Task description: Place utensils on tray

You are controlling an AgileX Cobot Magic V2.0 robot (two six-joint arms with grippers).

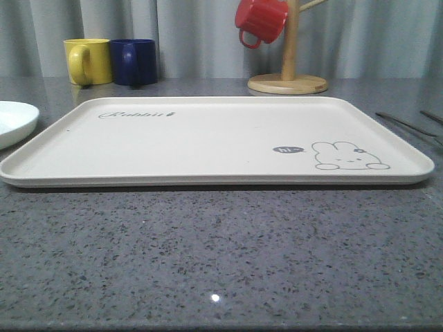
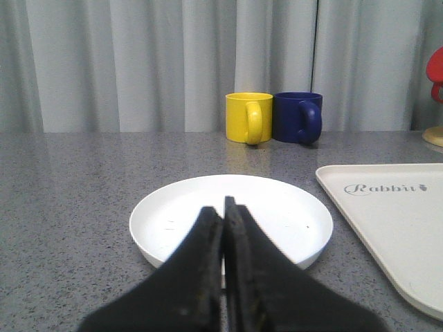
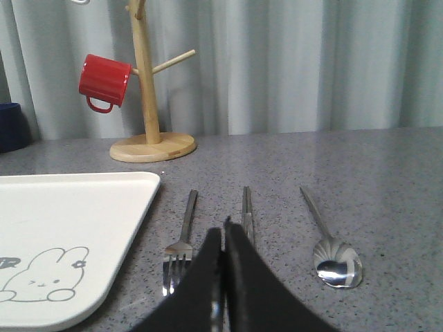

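Utensils lie flat on the desk just ahead of your right tool [image 3: 223, 232]: fork [image 3: 181, 243] nearest the tray [image 3: 104, 207], knife [image 3: 246, 216] dead ahead, spoon [image 3: 329, 242] on the far side. Both tools are pinched closed, empty. You risk skidding thin metal.

A grey speckled table [image 1: 221, 256] carries the cream tray [image 1: 208, 142] at centre, with a white plate [image 1: 10, 121] left. Fork [image 3: 181, 242], knife [image 3: 247, 211] and spoon [image 3: 331, 252] lie right; yellow mug [image 1: 88, 61], blue mug [image 1: 135, 61] and wooden mug stand [image 1: 288, 83] stand far.
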